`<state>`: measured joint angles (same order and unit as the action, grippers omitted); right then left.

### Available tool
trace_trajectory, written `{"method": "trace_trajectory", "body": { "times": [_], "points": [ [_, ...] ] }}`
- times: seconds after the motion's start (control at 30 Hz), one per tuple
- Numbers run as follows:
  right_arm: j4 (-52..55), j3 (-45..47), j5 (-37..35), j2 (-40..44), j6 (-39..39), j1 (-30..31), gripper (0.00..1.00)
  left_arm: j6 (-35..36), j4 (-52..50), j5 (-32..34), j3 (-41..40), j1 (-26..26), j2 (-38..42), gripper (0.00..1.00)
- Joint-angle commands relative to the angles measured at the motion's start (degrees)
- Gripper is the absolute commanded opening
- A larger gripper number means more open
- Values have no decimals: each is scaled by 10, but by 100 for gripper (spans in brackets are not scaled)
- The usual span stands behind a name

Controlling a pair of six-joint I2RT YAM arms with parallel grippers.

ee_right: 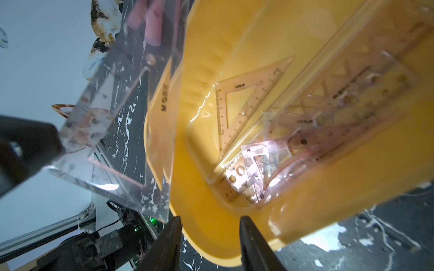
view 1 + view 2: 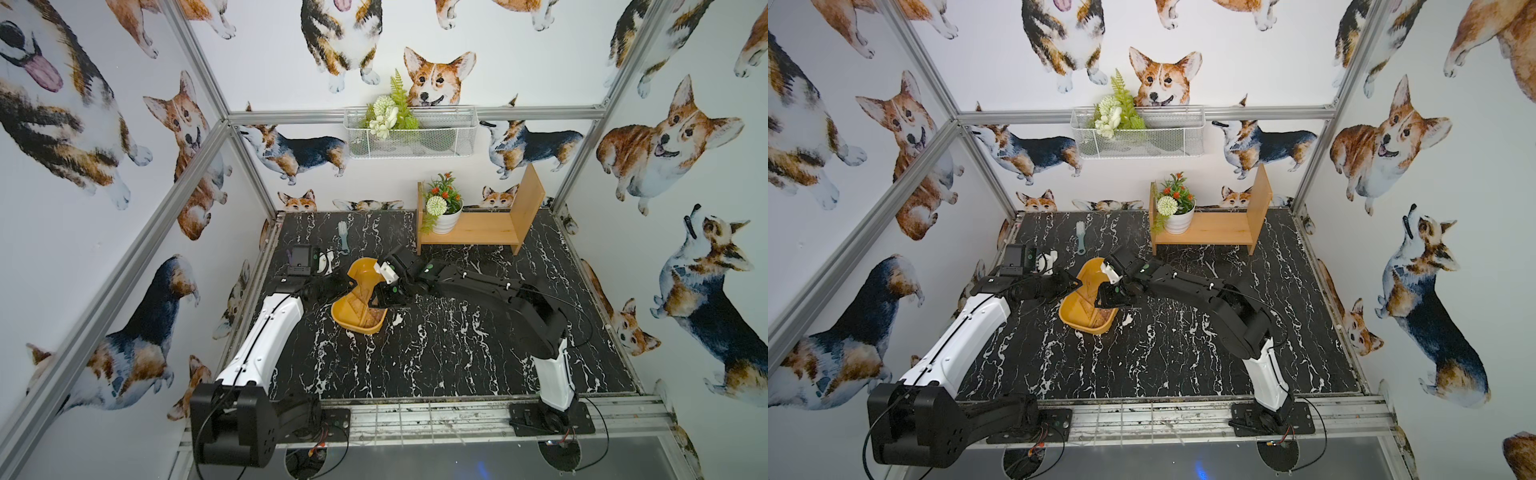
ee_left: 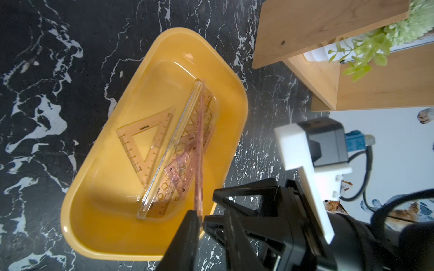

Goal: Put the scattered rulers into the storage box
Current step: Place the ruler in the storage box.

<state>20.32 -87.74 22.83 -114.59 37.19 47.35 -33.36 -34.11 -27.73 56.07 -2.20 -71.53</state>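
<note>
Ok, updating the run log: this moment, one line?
left gripper: clear ruler held over storage box | right gripper: open | other rulers: in box

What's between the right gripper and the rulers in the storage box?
Only the wall of the storage box; the right wrist view shows its rim between the fingers of the open right gripper, rulers beyond.

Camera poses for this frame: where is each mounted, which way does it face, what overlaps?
Top views: high at the front, facing down toward the back wall; left arm, right arm.
Left wrist: above the storage box, looking in; left gripper pinches a ruler.
Right wrist: low at that box's rim; right gripper open.
Shared: both wrist views show the set square.
</note>
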Motion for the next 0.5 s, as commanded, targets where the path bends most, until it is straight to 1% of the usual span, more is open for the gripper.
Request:
{"method": "trace_trajectory", "body": {
  "times": [0.0,0.1,0.17,0.33,0.4,0.47],
  "points": [
    [-103,70,57,44,41,-22,48,18,4,-36,5,15,-14,17],
    [-203,116,119,63,94,-39,48,18,15,-61,4,25,-24,6],
    [-261,131,142,68,130,-43,50,16,21,-78,0,32,-27,0],
    [-402,133,201,46,229,-45,51,-10,63,-157,-33,70,-25,0],
    [-449,136,208,40,263,-45,52,-18,74,-180,-40,79,-24,0],
    [-471,134,211,35,283,-45,53,-31,88,-206,-48,88,-22,0]
  ]
}}
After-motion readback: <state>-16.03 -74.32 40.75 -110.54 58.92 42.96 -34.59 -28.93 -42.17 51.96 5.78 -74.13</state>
